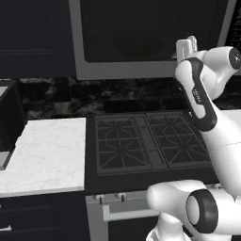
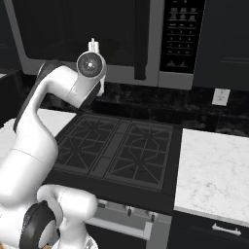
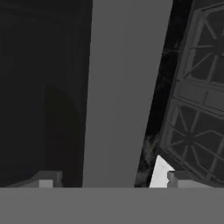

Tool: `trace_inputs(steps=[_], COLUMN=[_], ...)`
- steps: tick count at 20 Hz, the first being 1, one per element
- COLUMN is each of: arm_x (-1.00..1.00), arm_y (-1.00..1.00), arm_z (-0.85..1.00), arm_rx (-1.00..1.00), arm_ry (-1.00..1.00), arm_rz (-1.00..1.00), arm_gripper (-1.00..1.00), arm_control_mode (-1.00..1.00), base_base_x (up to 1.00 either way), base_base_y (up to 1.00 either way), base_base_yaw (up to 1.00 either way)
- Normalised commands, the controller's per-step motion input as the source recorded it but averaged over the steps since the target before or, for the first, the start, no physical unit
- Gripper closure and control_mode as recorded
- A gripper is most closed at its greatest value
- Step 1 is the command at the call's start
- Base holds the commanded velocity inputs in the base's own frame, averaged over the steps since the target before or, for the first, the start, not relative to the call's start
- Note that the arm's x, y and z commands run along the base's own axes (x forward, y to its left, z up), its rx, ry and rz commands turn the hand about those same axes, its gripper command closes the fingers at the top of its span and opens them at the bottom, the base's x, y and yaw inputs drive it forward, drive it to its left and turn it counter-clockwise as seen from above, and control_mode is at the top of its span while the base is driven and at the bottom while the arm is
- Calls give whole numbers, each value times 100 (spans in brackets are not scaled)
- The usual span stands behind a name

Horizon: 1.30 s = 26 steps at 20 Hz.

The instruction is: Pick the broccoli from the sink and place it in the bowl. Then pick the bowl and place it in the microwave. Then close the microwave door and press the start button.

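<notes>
1. The microwave (image 2: 97,39) hangs above the stove (image 2: 116,148), and the microwave door (image 1: 141,37) lies shut against its front, the dark window covering the cavity. The black vertical handle (image 2: 141,41) stands at the door's right edge, just beside the button panel (image 2: 181,36) on the right end of the microwave.
2. A faint rounded shape shows behind the tinted window; it may be the bowl, but the glass is too dark to tell. Broccoli and sink cannot be made out here.
3. Judged from the closed door, the loading step looks done, and the step in hand is at its end: closing the microwave door.
4. The gripper (image 2: 92,46) is raised against the lower part of the door, near its middle and well left of the handle. In the hand view the grey door frame (image 3: 124,92) runs right in front of the fingers.
5. The fingertips (image 3: 48,179) stand wide apart, one at each side of the hand view, with nothing between them; whether they touch the door I cannot tell.
6. The next step calls for carrying the hand rightward past the handle to the panel, then pushing one fingertip straight onto the start key.
</notes>
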Motion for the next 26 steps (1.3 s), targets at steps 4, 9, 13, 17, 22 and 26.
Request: trace_inputs(steps=[4, 9, 13, 17, 22, 26], arm_x=[-100, -79, -28, -1, 1, 38], arm_y=[-89, -98, -100, -100, -94, -47], arm_z=[0, 0, 0, 10, 6, 0], arm_rx=[4, 3, 1, 1, 1, 1], arm_ry=[0, 0, 0, 0, 0, 0], arm_rz=[0, 0, 0, 0, 0, 0], arm_gripper=[-100, -100, -100, -100, -100, -100], arm_control_mode=[-100, -100, -100, -100, -100, -100], base_base_x=[0, 0, 0, 0, 0, 0], base_base_y=[0, 0, 0, 0, 0, 0], base_base_yaw=[0, 0, 0, 0, 0, 0])
